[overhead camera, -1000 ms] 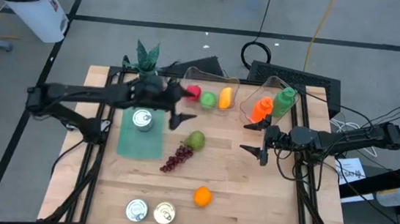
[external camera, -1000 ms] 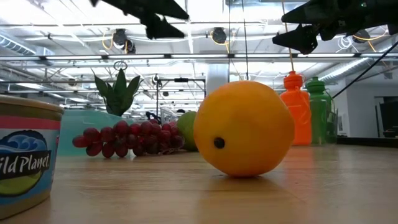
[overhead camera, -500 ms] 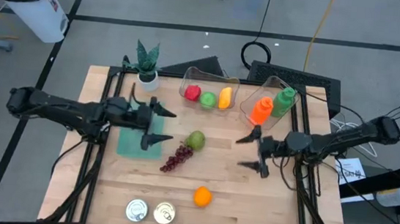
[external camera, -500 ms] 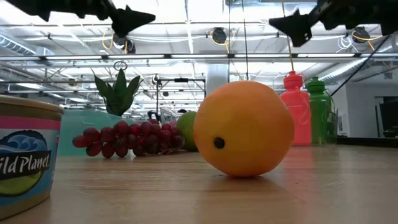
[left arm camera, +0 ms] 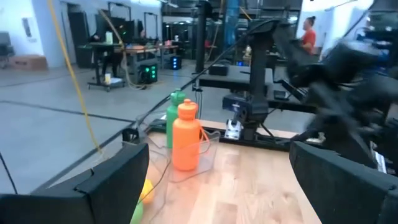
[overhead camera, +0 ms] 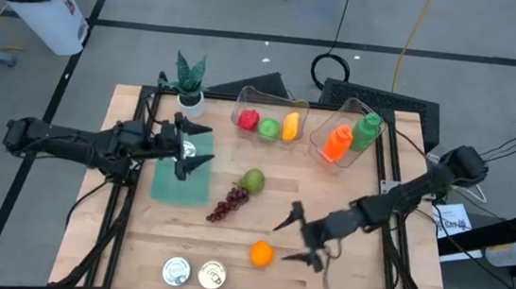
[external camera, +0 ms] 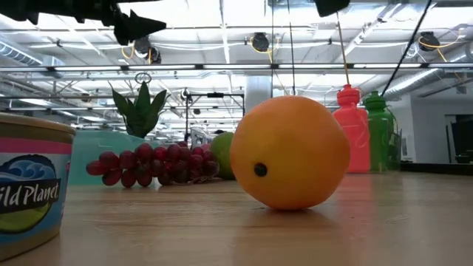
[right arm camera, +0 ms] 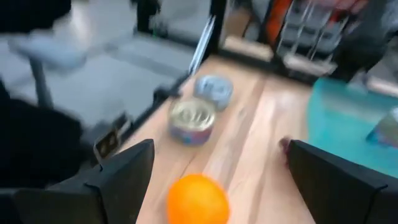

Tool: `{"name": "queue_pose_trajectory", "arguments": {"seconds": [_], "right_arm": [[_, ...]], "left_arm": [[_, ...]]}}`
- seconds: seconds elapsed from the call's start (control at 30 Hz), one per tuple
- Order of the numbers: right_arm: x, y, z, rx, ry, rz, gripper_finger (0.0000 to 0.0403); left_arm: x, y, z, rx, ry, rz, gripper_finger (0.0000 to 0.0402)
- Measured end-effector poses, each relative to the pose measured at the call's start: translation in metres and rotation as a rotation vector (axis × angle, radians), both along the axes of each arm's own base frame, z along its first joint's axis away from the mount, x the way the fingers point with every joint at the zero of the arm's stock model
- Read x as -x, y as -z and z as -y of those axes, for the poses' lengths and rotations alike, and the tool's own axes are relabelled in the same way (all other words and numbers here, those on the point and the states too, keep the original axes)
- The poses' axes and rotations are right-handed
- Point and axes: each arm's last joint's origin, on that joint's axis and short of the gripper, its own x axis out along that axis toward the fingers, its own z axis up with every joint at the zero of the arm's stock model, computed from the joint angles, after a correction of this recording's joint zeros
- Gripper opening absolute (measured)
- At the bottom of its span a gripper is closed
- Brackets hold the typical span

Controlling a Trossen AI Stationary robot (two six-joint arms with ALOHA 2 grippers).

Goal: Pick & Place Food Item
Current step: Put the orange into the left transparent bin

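Observation:
An orange (overhead camera: 261, 253) lies on the wooden table toward the near edge; it also shows in the low view (external camera: 288, 151) and the right wrist view (right arm camera: 198, 199). My right gripper (overhead camera: 293, 238) hangs open just right of the orange and above it, pointing at it. Purple grapes (overhead camera: 227, 204) and a green pear (overhead camera: 253, 180) lie mid-table. My left gripper (overhead camera: 192, 155) stands open over the green mat (overhead camera: 178, 182), by a can (overhead camera: 197, 147) that it partly hides.
Two cans (overhead camera: 176, 270) (overhead camera: 212, 274) stand at the near edge, left of the orange. At the back, one clear bin (overhead camera: 268, 124) holds small fruit, and another holds an orange bottle (overhead camera: 337, 141) and a green bottle (overhead camera: 366, 131). A potted plant (overhead camera: 188, 83) stands back left.
My right gripper has swung from the table's right side toward the near edge and the left, ending beside the orange, still open. My left gripper has drawn back toward the left edge over the green mat, staying open. The fruit has not moved.

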Motion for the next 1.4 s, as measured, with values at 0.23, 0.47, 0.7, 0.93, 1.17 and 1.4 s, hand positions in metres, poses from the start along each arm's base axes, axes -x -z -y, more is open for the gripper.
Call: {"name": "queue_pose_trajectory", "arguments": {"seconds": [0.23, 0.47, 0.7, 0.93, 1.17, 1.4], "right_arm": [[-0.039, 0.022, -0.028, 0.131, -0.024, -0.216, 0.0356], [-0.062, 0.069, -0.032, 0.197, -0.011, -0.33, 0.0356], [-0.075, 0.098, -0.026, 0.167, 0.025, -0.389, 0.0357], [-0.08, 0.1, -0.022, 0.132, -0.01, -0.382, 0.0328], [-0.072, 0.078, -0.014, 0.194, 0.037, -0.367, 0.0305], [-0.046, 0.035, 0.005, 0.266, 0.211, -0.279, 0.0313]], "left_arm": [[0.0, 0.0, 0.0, 0.002, 0.007, 0.006, 0.0395], [0.0, -0.001, 0.0, -0.001, 0.008, 0.006, 0.0395], [0.0, -0.001, 0.0, -0.001, 0.008, 0.006, 0.0395], [0.0, -0.001, 0.0, 0.0, 0.008, 0.007, 0.0395], [0.0, -0.002, 0.0, 0.013, 0.009, 0.019, 0.0395], [0.0, -0.002, 0.001, 0.082, 0.019, 0.04, 0.0395]]}}
